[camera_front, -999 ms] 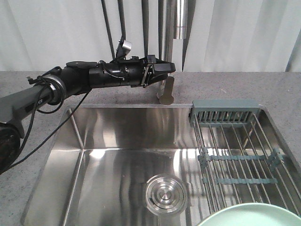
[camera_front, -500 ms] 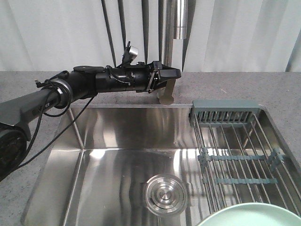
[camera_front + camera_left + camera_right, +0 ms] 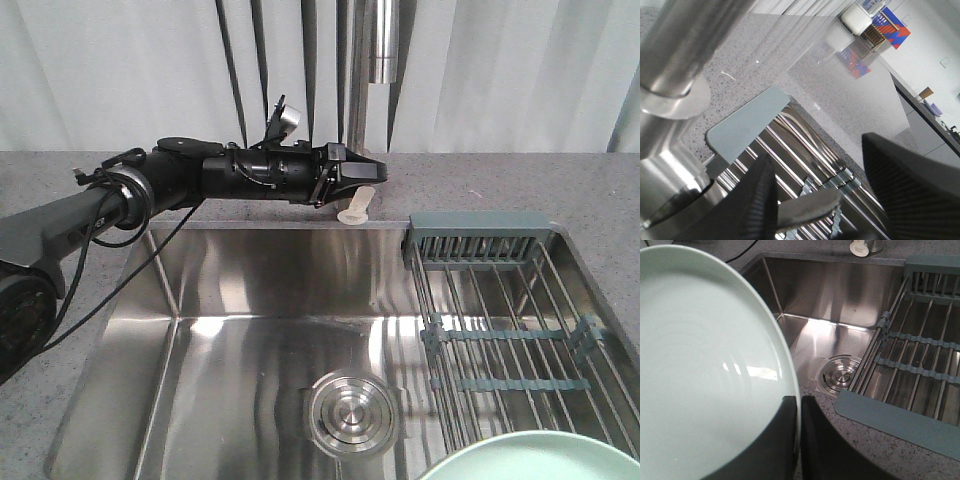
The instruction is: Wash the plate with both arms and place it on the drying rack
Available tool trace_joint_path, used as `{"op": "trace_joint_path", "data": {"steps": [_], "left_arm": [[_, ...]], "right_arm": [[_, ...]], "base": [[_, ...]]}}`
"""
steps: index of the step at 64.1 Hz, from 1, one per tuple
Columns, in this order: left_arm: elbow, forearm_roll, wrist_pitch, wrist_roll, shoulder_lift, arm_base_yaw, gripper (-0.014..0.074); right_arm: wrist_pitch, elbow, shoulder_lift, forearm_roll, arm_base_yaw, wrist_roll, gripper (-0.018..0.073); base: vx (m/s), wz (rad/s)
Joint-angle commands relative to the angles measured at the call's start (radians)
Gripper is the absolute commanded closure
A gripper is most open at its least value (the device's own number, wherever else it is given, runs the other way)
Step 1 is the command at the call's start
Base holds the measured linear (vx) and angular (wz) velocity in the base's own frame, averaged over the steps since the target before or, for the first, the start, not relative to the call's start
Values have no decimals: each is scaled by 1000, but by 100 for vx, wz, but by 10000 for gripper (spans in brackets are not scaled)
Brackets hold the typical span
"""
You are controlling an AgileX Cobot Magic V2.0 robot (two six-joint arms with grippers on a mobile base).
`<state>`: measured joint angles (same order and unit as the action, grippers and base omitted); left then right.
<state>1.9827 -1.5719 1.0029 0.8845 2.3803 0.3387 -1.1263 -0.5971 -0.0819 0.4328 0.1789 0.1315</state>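
Note:
The pale mint-green plate (image 3: 705, 365) fills the left of the right wrist view, held on edge above the counter in front of the sink. My right gripper (image 3: 800, 400) is shut on its rim, one finger on each face. From the front, only the plate's top edge (image 3: 530, 458) shows at the bottom right. The drying rack (image 3: 510, 330) lies across the right side of the sink; the teal end bar of the rack (image 3: 890, 425) is just right of that gripper. My left gripper (image 3: 372, 170) is open around the faucet lever (image 3: 810, 210), which touches the left finger.
The steel sink (image 3: 250, 300) has a round drain (image 3: 352, 412) in its floor. The faucet column (image 3: 370, 60) rises behind the back rim, beside my left arm. Grey speckled counter surrounds the sink.
My left gripper has moved right onto the faucet lever. The lever has swung down from its raised position to a lower slant. The plate has stayed put.

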Motion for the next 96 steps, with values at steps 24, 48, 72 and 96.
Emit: {"op": "trace_joint_path", "data": {"steps": [24, 48, 72, 96], "left_arm": [[28, -39, 209, -100, -97, -46, 370], [27, 307, 259, -354, -203, -180, 605], [27, 932, 258, -529, -597, -205, 604], [-300, 1118, 209, -562, -1046, -205, 604]], "right_arm": [[74, -22, -19, 23, -6, 0, 564], [74, -22, -19, 23, -6, 0, 564], [74, -22, -19, 23, -6, 0, 564], [74, -22, -19, 23, -6, 0, 564]], "base": [[0, 0], [0, 0], [0, 0], [0, 0]]}}
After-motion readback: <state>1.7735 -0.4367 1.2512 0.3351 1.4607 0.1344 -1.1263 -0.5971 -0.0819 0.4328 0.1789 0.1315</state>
